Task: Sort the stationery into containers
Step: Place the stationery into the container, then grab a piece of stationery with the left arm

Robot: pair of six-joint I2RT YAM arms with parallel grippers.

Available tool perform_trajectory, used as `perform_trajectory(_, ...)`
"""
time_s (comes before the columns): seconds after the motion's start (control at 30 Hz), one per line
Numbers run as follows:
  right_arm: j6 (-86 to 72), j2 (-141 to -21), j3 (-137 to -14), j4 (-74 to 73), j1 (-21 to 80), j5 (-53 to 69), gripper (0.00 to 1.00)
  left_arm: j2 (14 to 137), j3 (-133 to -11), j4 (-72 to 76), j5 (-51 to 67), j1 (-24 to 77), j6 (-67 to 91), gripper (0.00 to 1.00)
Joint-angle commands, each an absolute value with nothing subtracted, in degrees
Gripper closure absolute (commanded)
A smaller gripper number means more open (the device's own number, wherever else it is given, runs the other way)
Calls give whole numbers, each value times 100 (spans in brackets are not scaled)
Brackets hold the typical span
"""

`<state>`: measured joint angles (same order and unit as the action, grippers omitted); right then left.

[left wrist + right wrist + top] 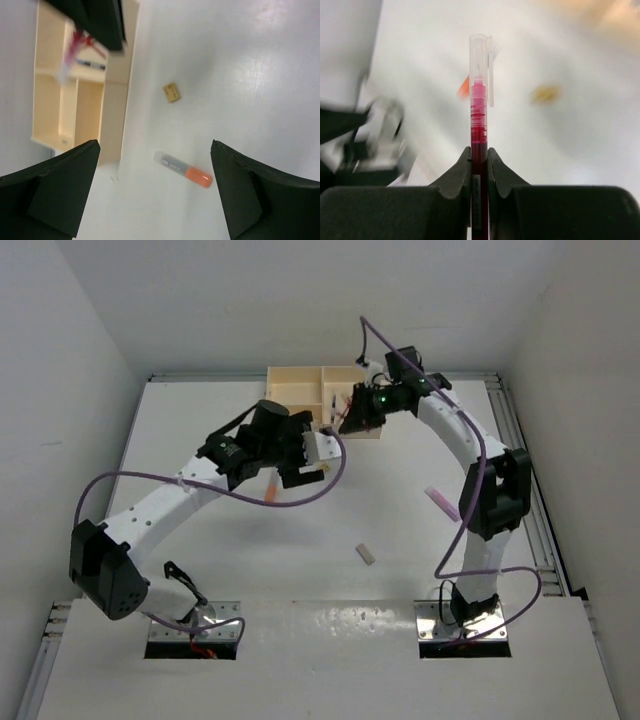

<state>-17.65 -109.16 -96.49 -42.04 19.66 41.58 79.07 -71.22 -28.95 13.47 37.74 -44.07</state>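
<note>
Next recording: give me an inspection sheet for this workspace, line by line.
Surface: white table, glossy.
Job's things: orange marker, tan block, eraser and pink pen loose on the table; cream tray at far edge holds a dark pen.
Clutter: nothing seen.
Grippers: left gripper open over the marker; right gripper shut on a red pen by the tray.
Cables: purple cables loop along both arms.
Surroundings: white walls on three sides.
</note>
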Motion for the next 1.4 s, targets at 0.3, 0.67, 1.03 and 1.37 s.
perform_trajectory(0.3, -2953, -13235, -11643, -494, 1477, 1688, 100, 7805, -6716, -2479, 1266, 1882, -1794, 0)
perform_trajectory(0.67, -2224, -14186, -11796, 71, 1600, 1002, 58, 8208, -5977, -2013, 1117, 1178, -748, 0)
perform_trajectory(1.03, -1942, -12869, -11252, -1044, 1530, 1404, 32, 9719, -6301, -2048, 474, 1169, -238, 6)
perform_trajectory(1.37, -1899, -10013, -8606, -1924, 906, 2381, 33, 10090, -6337, -1539, 940, 1336, 404, 17)
